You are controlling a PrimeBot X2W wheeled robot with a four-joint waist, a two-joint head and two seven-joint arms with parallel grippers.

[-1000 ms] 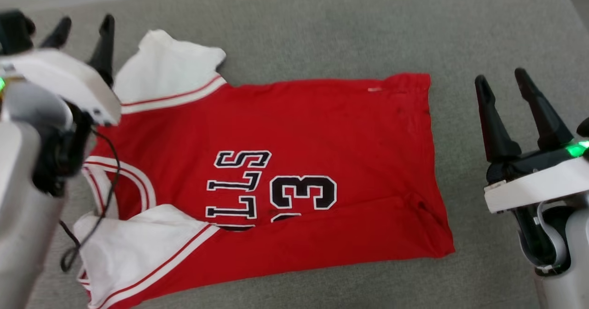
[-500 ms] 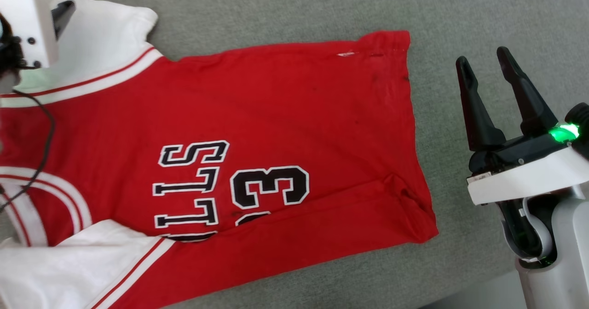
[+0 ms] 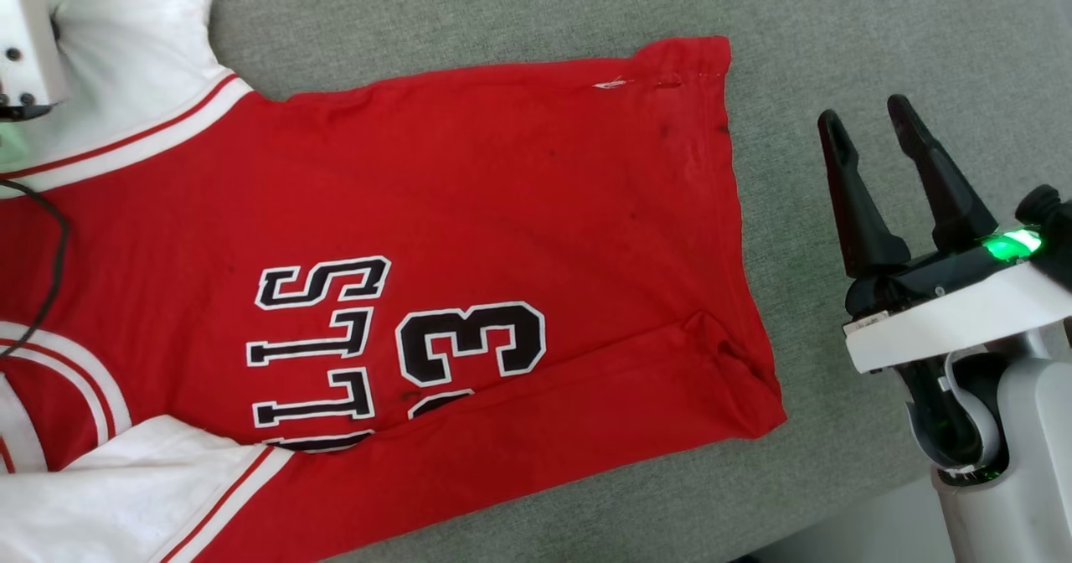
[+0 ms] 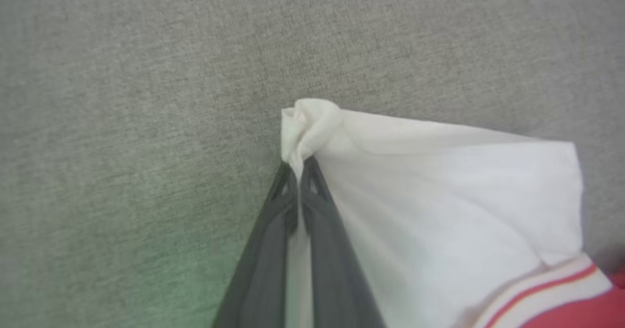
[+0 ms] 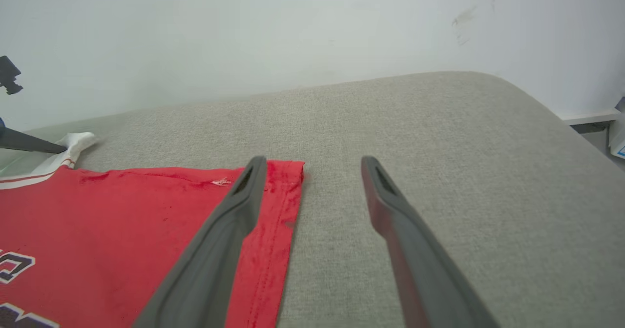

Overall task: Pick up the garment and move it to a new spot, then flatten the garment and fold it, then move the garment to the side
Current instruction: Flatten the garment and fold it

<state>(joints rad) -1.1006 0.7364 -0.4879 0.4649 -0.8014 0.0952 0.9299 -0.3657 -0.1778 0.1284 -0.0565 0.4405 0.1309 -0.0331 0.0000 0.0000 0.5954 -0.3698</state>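
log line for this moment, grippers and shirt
left gripper: shut on white sleeve of garment | right gripper: open, beside hem | garment: spread on grey cushion

Left of my dark-fingered right gripper [image 3: 864, 112] lies the red garment [image 3: 502, 211], with white sleeves, red-striped trim and black white-outlined lettering, on a grey woven cushion [image 3: 837, 27].

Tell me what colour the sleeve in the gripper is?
White sleeve, red-striped trim; left wrist view.
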